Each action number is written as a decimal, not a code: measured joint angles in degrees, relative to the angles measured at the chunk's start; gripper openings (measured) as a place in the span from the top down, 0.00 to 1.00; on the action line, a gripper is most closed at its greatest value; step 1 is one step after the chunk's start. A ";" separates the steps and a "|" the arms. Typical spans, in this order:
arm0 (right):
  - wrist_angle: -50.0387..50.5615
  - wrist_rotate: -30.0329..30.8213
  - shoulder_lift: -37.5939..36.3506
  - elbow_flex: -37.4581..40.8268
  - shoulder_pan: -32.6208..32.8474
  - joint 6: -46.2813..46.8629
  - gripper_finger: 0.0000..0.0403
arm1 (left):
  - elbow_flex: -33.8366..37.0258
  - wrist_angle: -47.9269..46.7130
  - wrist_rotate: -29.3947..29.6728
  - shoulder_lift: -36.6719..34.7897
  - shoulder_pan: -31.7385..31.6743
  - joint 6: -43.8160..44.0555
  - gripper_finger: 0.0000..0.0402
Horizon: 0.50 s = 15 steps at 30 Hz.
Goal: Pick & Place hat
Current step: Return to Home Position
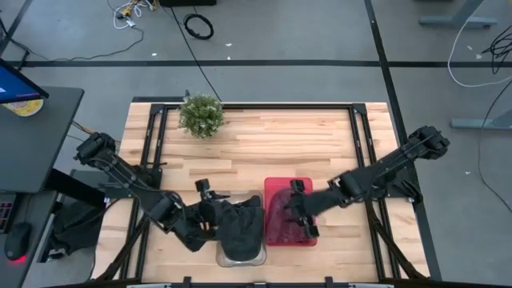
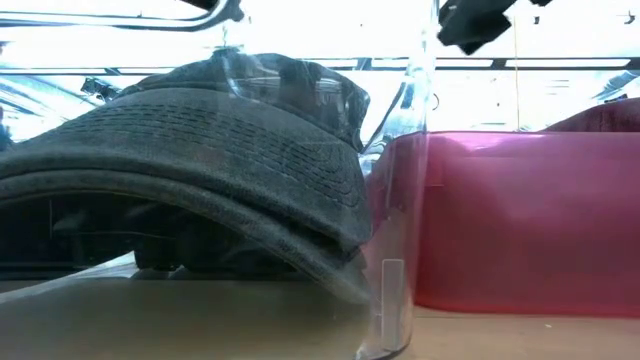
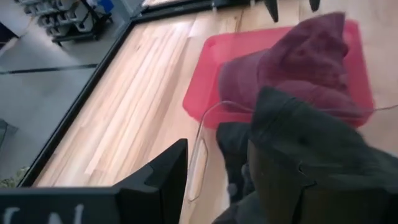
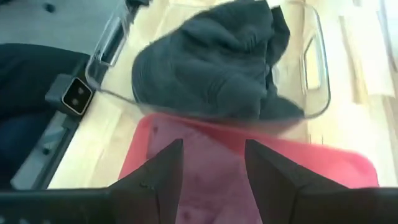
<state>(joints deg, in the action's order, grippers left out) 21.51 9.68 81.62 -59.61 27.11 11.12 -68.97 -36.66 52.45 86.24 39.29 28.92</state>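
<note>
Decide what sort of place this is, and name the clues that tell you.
Most likely a robotics lab or workshop, not a home. The left arm and right arm stand at a black-framed wooden table, loose cables lie on the grey floor, and a monitor sits on a desk beside it.

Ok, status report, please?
Open, empty: left gripper, right gripper, over the bins. Caps placed: black cap in transparent bin, red cap in red bin. Nothing in the way.

I count two caps: one black cap (image 1: 240,226) and one red cap (image 3: 298,62). There are two bins: one transparent bin (image 1: 240,258) and one red bin (image 1: 277,186). One potted plant (image 1: 201,114). My grippers make two, left gripper (image 3: 217,180) and right gripper (image 4: 211,168). Whether anything lies under the caps, I cannot tell.
</note>
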 joint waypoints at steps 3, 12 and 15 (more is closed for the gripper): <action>-2.38 -6.36 -0.11 0.00 -4.35 -4.61 0.57 | 0.00 -0.03 -1.91 0.00 -2.43 -2.83 0.57; -3.43 -16.10 -0.15 0.87 -15.11 -11.76 0.57 | 10.63 12.66 -12.04 -6.24 -11.99 -15.30 0.57; -3.49 -16.94 -0.17 1.05 -17.72 -13.27 0.57 | 21.40 25.42 -20.91 -13.03 -18.06 -21.77 0.57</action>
<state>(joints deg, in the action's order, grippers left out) 18.02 -7.26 81.45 -58.57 9.39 -2.15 -47.57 -11.24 31.55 73.21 21.23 7.16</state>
